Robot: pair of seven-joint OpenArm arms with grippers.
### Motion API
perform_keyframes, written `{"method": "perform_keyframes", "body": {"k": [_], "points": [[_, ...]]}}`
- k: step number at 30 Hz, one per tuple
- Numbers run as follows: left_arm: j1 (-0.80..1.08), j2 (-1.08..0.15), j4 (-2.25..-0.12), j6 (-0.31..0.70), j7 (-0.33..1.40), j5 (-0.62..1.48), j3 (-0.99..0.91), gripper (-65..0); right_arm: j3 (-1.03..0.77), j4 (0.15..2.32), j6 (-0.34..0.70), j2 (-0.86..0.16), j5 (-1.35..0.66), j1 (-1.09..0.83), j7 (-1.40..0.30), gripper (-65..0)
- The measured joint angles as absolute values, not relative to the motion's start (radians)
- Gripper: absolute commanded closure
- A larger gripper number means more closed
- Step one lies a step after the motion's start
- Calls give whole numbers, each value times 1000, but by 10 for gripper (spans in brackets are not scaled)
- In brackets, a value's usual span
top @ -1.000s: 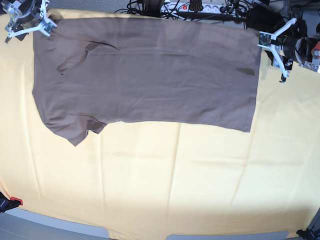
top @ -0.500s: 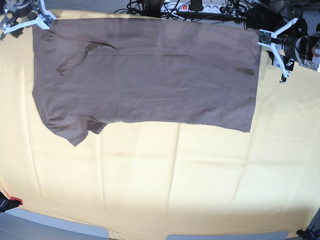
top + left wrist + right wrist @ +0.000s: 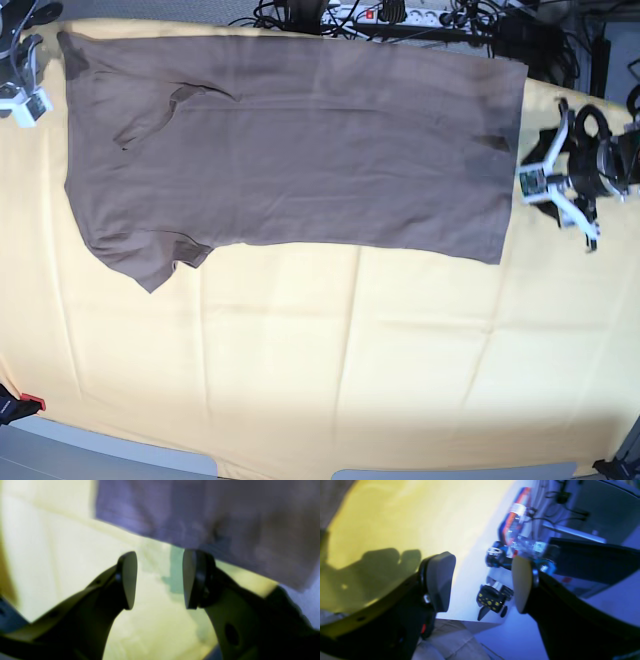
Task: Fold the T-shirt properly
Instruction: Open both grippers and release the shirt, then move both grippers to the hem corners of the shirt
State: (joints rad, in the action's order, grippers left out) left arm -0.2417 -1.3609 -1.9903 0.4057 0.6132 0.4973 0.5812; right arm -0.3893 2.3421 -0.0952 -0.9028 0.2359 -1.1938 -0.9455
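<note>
Spread flat across the upper half of the base frame – T-shirt [image 3: 290, 150] on yellow cloth [image 3: 350, 350], folded in half lengthwise. At right edge, left gripper [image 3: 160, 580] beside the hem, fingers apart, nothing between. At upper left corner, right gripper [image 3: 482, 582] – fingers likewise spread, empty.

1. The plain taupe, grey-brown soft fabric T-shirt [image 3: 300, 150] carries no print, just darker shadowed creases near the sleeve.
2. Beyond the left gripper's [image 3: 160, 580] dark jaws, that fabric reads bluish-purple in the wrist view.
3. The large pale yellow table cloth [image 3: 350, 350] shows pale greenish-yellow between those jaws.
4. The left gripper has a white camera bracket and a black body in the base view.
5. The right gripper [image 3: 482, 582] is dark, with one grey pad and one tan pad.
</note>
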Motion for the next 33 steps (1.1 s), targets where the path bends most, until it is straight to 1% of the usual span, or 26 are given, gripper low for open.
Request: {"method": "perform_keyframes", "body": {"k": [5,8,10,12,14,18,22,26,33], "points": [[-373,-1220,-1726,403,636,664,573,-303,-442,2342,-113,-906,236,-1193,-902,-392],[-413,-1126,-1505,493,685,838,494,-303,-442,2342,-133,-904,229,-1195,-898,-392],[-431,-1062,-1344,566,751,991,410,-303,-442,2342,-132,-903,199,-1191,-902,-392],[-450,-1004,-1182,616,813,1155,326,-303,-441,2343,-130,-897,175,-1168,-905,-392],[-470,-961,-1034,696,873,1292,268,-303,-442,2343,-120,-899,157,-1139,-905,-392],[-471,-899,-816,691,967,1446,241,-303,-442,2343,-84,-897,85,-1066,-900,-392],[-464,-820,-726,690,966,1460,241,-303,-442,2343,-48,-896,7,-1009,-894,-392],[-474,-760,-715,690,971,1465,238,-303,-442,2343,-43,-895,-5,-997,-890,-392],[-482,-659,-715,702,1067,1493,234,-303,-441,2343,-44,-895,-6,-998,-889,-392]]}}
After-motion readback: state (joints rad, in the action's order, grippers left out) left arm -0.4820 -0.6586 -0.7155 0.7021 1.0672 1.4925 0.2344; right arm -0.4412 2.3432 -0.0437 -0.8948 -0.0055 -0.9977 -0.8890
